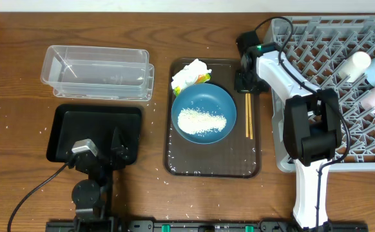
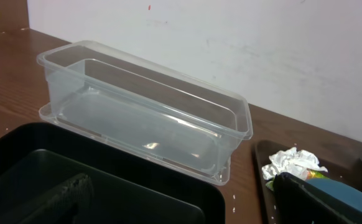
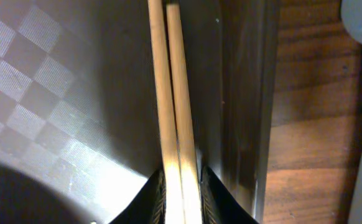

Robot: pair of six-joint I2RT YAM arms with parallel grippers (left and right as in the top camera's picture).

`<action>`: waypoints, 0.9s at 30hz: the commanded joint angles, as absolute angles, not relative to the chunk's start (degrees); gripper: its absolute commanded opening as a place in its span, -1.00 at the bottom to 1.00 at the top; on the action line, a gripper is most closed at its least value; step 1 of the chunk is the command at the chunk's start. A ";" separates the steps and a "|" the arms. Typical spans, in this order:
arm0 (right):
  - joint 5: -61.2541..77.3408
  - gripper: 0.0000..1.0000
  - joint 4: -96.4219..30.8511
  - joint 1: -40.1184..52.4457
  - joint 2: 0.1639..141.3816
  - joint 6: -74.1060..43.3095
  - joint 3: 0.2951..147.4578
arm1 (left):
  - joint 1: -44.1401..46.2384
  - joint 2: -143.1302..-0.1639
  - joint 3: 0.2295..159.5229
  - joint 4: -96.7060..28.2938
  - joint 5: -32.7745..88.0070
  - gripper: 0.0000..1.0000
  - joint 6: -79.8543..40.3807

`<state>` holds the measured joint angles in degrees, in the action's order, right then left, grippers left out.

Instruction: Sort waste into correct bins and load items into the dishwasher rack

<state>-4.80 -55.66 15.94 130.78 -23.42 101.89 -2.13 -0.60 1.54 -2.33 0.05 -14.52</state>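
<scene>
Right wrist view: jaws of the right gripper (image 3: 182, 198) stand around two thin wooden chopsticks (image 3: 168, 93) near one end. Close on them, then lift slowly and keep them level. Jaws of the left gripper (image 2: 181, 196) stand spread.

Right side of dishwasher rack (image 1: 342, 24) off-frame

**Free room and blockers around the brown tray (image 1: 174, 164)**

The tray's near end lies bare, wide enough for a claw to come down. The dark blue bowl (image 1: 203, 113) fills its middle, and the crumpled napkin (image 1: 189, 72) blocks its far-left corner. The chopsticks (image 1: 248, 116) lie just beside the tray's right rim wall, leaving little room on that side, and the right claw (image 1: 247, 82) stands open around their far end. Right of the tray, the strip of counter (image 1: 13, 77) before the grey rack (image 1: 368, 138) is narrow, and the right arm (image 1: 310, 135) stands over it. Left of the tray, open counter runs up to the clear tub (image 1: 97, 72) and the black tray (image 1: 94, 122).
</scene>
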 commanded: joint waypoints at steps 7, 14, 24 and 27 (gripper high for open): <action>-5.78 -0.70 -60.99 15.70 131.46 -23.07 109.56 | -1.89 -0.23 0.23 -4.19 -0.60 0.90 -13.54; -5.26 -0.63 -65.12 15.77 131.46 -23.07 114.17 | -1.89 -0.23 0.23 -4.19 -0.60 0.90 -13.54; -4.86 -0.59 -61.34 16.19 131.50 -22.68 107.61 | -1.89 -0.23 0.23 -4.19 -0.60 0.90 -13.54; -4.43 -0.57 -58.00 16.25 131.50 -22.65 104.86 | -1.89 -0.23 0.23 -4.19 -0.60 0.90 -13.54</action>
<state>-4.60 -59.07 15.97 130.89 -23.20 106.80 -2.13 -0.60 1.54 -2.33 0.05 -14.52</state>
